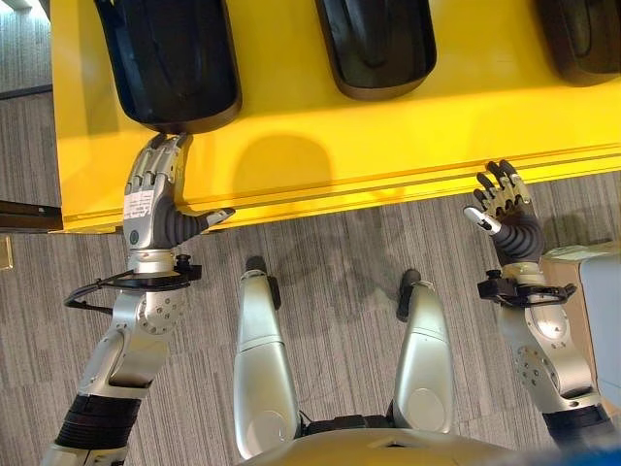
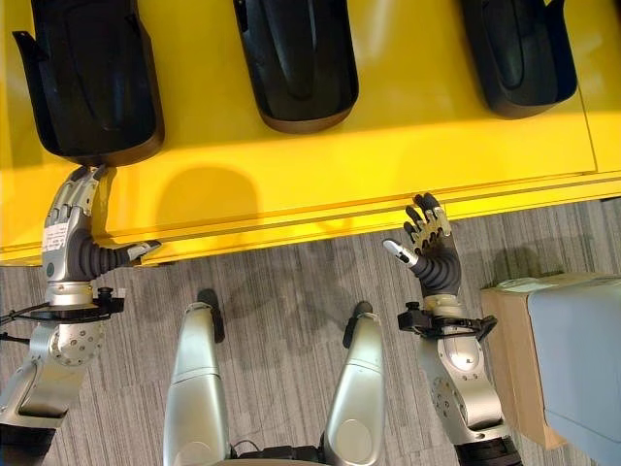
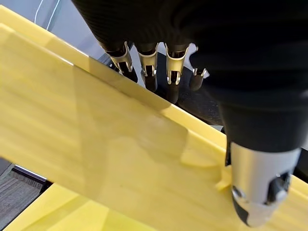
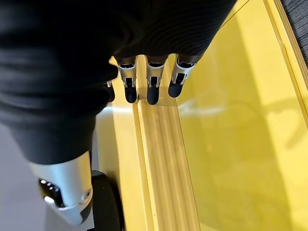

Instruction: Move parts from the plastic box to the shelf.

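Right eye view — three black parts (image 2: 296,63) on yellow shelf (image 2: 388,155), left hand (image 1: 150,199) fingers straight touching one, right hand (image 2: 427,243) spread

Left arm is seen reaching up from 7 o'clock, wrist straight, left hand (image 1: 150,199) held back-up with fingers (image 3: 148,62) extended toward 12 o'clock and thumb splayed out toward 3 o'clock. Right arm is seen rising from 5 o'clock, forearm near upright; right hand (image 2: 428,238) is held with fingers (image 4: 153,84) straight and slightly fanned toward 12 o'clock, thumb pointed off toward 9 o'clock. Nothing is gripped by either hand.
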`<state>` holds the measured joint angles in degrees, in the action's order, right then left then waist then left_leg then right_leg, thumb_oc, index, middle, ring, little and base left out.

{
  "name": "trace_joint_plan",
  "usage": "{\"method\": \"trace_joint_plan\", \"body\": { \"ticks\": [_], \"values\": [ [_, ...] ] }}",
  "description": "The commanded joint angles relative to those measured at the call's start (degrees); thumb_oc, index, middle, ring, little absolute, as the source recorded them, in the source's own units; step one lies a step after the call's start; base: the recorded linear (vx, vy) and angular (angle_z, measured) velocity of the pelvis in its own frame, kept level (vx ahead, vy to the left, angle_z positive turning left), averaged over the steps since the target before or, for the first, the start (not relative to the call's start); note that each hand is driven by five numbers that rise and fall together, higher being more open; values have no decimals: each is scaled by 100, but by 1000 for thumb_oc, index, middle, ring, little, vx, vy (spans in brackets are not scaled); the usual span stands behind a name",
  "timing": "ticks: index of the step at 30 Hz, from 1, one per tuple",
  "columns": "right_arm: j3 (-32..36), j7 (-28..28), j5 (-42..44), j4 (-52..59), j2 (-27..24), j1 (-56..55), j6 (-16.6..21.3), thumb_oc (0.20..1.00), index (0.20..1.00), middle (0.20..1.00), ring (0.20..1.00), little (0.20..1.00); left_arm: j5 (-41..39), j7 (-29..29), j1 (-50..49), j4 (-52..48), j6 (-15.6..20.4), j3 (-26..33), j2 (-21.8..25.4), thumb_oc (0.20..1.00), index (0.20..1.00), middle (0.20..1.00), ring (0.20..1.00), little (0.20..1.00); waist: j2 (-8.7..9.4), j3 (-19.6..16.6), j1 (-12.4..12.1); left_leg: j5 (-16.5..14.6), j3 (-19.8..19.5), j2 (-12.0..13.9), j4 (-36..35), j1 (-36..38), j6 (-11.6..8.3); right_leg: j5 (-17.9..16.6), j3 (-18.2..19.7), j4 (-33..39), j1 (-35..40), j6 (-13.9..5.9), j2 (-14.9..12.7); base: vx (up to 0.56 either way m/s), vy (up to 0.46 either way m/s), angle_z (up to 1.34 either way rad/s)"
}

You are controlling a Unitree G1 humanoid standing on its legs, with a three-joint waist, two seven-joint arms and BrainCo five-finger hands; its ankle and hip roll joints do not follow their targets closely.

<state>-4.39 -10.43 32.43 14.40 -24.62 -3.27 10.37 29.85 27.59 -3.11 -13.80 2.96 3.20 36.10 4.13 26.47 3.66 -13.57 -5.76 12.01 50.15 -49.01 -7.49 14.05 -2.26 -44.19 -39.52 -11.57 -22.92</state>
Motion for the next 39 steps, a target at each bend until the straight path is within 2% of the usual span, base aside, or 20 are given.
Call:
{"method": "trace_joint_plan", "body": {
  "ticks": [1,12,26,39],
  "values": [
    [477,18,22,-12,270,339,159,1000,1000,1000,1000,1000,-149,86,315,189,-14,308,-16,1000,1000,1000,1000,1000,1,-71,-18,-244,115,38,7,125,315,582,171,-674,-194,603,69,0,0,0],
    [491,18,14,-48,258,440,97,1000,1000,1000,1000,1000,-248,193,656,293,-91,422,-85,1000,1000,1000,1000,1000,0,-95,21,-265,137,39,62,88,317,581,205,-700,-246,612,74,0,0,0],
    [406,-27,9,-118,260,599,73,1000,1000,1000,1000,1000,-446,368,1260,416,-145,285,-177,1000,1000,1000,1000,1000,36,-134,65,-268,153,23,84,54,321,564,250,-725,-299,622,94,0,1,0],
    [531,67,-7,-202,155,707,-125,1000,1000,1000,1000,1000,-492,68,1705,419,-277,472,116,1000,1000,1000,1000,1000,-3,-197,100,-273,175,22,62,148,304,561,287,-695,-251,614,120,0,0,0]
  ]
}}
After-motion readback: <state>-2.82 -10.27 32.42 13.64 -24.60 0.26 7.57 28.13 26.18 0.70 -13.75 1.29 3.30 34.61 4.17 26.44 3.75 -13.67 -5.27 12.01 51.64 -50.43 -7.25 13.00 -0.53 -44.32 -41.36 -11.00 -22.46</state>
